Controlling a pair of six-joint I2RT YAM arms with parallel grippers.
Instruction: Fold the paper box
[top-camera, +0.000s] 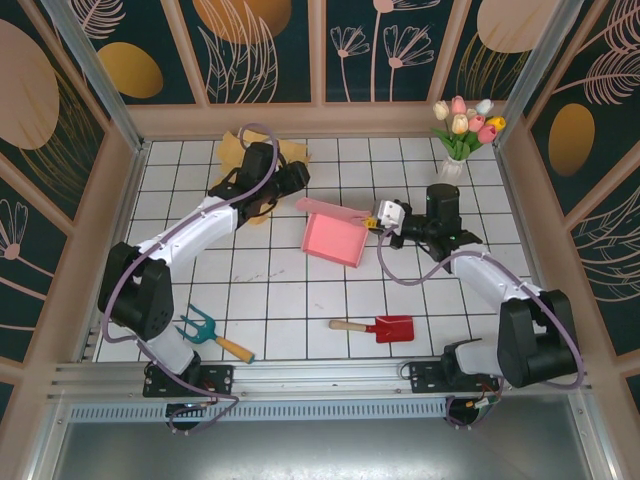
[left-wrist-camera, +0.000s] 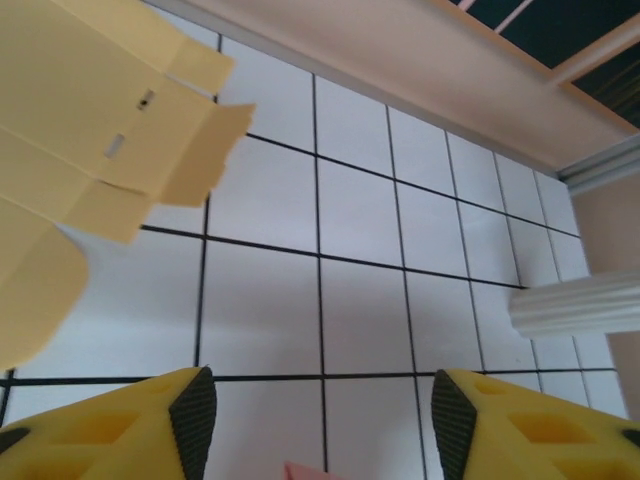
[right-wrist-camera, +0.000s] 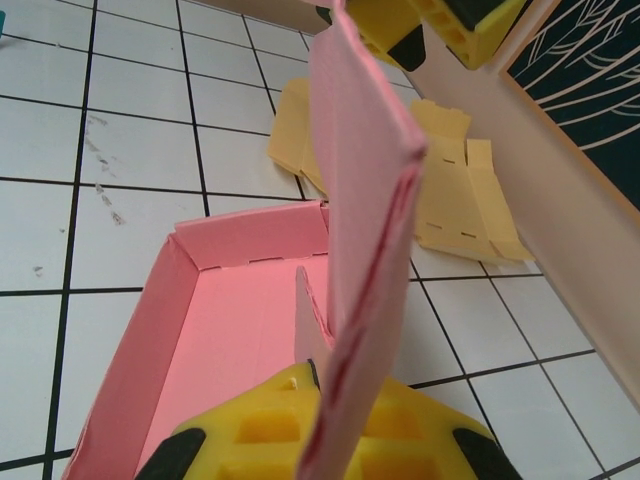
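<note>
The pink paper box (top-camera: 333, 240) lies open as a shallow tray mid-table, its long lid panel (right-wrist-camera: 365, 180) standing on edge along the box's far side. My right gripper (right-wrist-camera: 340, 400) is shut on the right end of that panel, at the box's right edge (top-camera: 372, 222). My left gripper (top-camera: 298, 180) hovers open beyond the box's far left corner, its fingers (left-wrist-camera: 195, 405) spread wide with nothing between them. A pink corner of the box (left-wrist-camera: 300, 470) peeks in just below them. The left gripper (right-wrist-camera: 430, 25) hangs above the panel's left end.
Flat yellow box blanks (top-camera: 240, 150) lie at the back left under the left arm. A white vase of tulips (top-camera: 460, 135) stands at the back right. A teal hand rake (top-camera: 205, 330) and a red shovel (top-camera: 385, 327) lie near the front edge.
</note>
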